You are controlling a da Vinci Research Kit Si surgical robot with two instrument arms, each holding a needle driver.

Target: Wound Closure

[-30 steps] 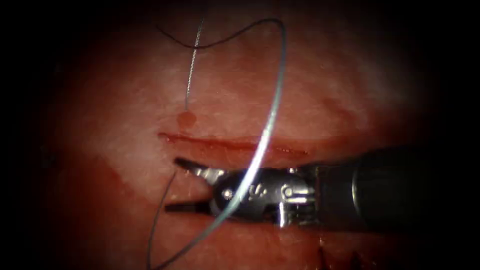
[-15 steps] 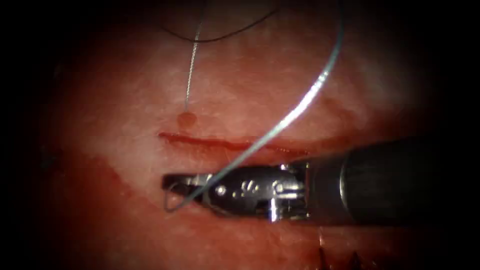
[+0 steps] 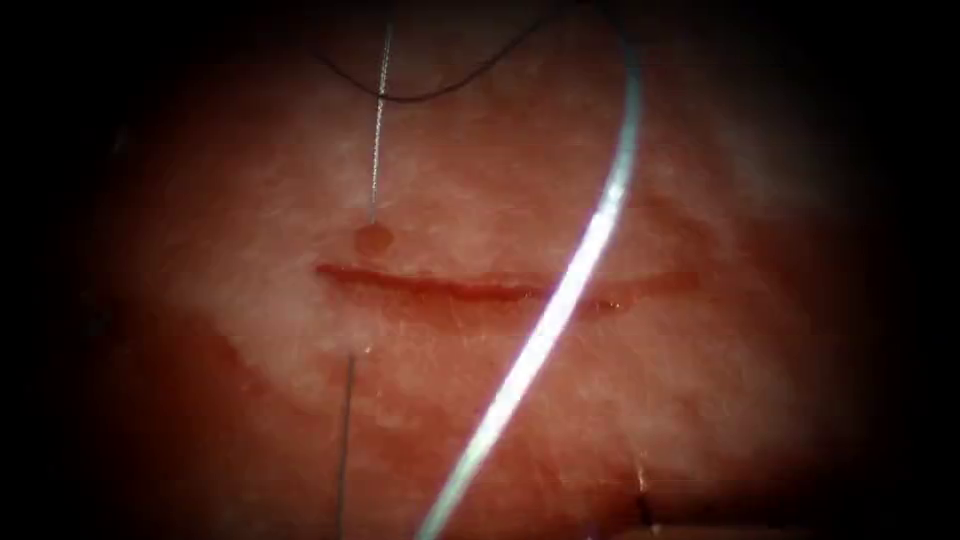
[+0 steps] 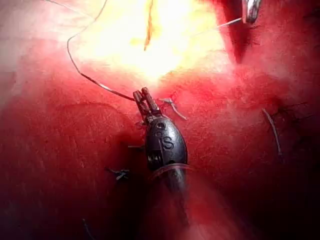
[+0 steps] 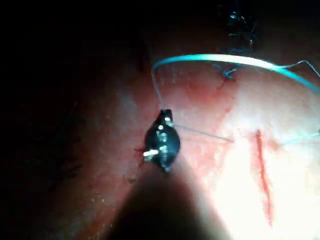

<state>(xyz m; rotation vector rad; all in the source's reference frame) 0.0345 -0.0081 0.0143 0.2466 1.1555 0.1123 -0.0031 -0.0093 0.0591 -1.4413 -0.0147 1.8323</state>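
The cut (image 3: 470, 288) runs across the tissue (image 3: 720, 390) in the endoscope view. A thin thread (image 3: 377, 150) enters the tissue at a red spot (image 3: 372, 238) just above the cut's left end. It comes out below the cut and runs straight down (image 3: 346, 440). A bright strand (image 3: 560, 310) crosses the cut diagonally, close to the lens. My left tool (image 4: 142, 96) is shut on a dark thread (image 4: 95, 82). My right tool (image 5: 165, 113) is shut on the pale thread (image 5: 210, 59), which arcs away above it.
A dark thread (image 3: 430, 95) curves across the far tissue. Short cut ends of thread (image 4: 119, 173) lie beside the left tool's shaft, and a short pale strand (image 4: 174, 107) lies near its jaws. Red fluid stains the lower left tissue (image 3: 230, 360).
The right tool's open jaws shut on the thread below the cut, then drew out of the endoscope view. The loose loop there has pulled into a straight line.
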